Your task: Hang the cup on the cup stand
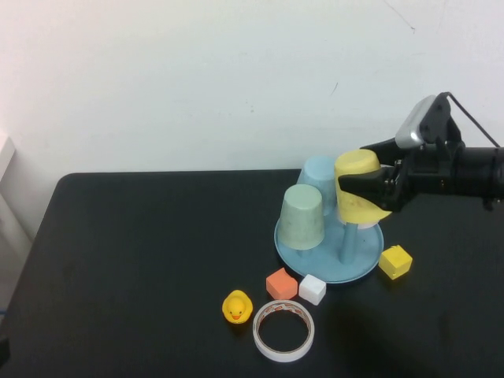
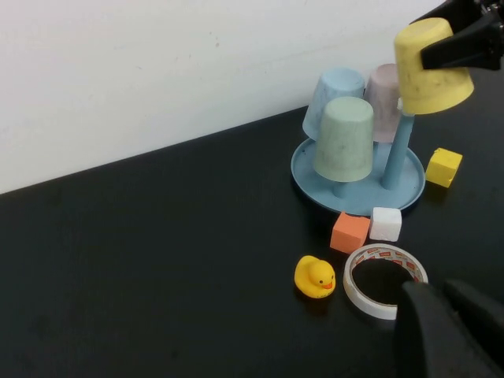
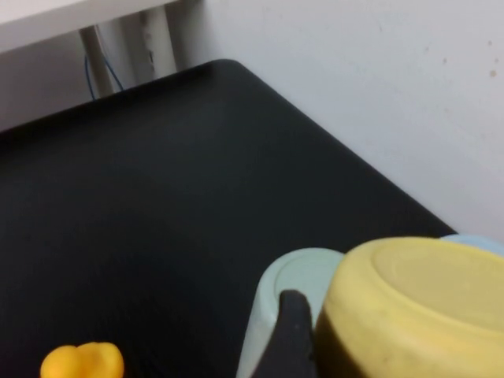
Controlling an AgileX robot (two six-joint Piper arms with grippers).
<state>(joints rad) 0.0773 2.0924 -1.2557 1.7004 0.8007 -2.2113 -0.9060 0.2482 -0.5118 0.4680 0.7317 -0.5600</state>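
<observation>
My right gripper (image 1: 361, 169) is wide around the yellow cup (image 1: 358, 189), holding it upside down and slightly tilted over a blue peg (image 1: 347, 240) of the light-blue cup stand (image 1: 364, 270). The cup's open rim sits around the top of the peg. The cup also shows in the left wrist view (image 2: 431, 67) and at the lower right of the right wrist view (image 3: 417, 315), beside one black finger (image 3: 293, 331). A pale green cup (image 1: 303, 216) and a pale blue cup (image 1: 319, 175) hang upside down on other pegs. A pale pink cup (image 2: 384, 98) shows behind. My left gripper (image 2: 449, 315) is shut and empty high above the table.
A yellow rubber duck (image 1: 237, 306), a white tape ring (image 1: 283, 330), an orange block (image 1: 281, 283) and a white block (image 1: 312, 289) lie in front of the stand. A yellow block (image 1: 395, 261) lies at its right. The wall is close behind the stand.
</observation>
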